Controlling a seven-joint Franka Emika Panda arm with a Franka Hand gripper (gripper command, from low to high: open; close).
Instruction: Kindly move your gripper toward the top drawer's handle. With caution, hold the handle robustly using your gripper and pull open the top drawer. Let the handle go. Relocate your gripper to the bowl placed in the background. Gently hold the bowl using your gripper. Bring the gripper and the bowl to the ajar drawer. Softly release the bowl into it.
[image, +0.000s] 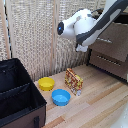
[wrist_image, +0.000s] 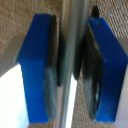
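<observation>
Two bowls, one yellow bowl (image: 46, 83) and one blue bowl (image: 61, 97); one box (image: 74, 81); one black case (image: 19, 95).

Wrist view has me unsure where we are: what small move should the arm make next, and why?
Probably a steady pull straight away from the brown woven top drawer front. The slim silver metal bar handle sits between the gripper's dark-blue fingers, which look pressed against it, and the exterior view shows a gap at the drawer already.
</observation>
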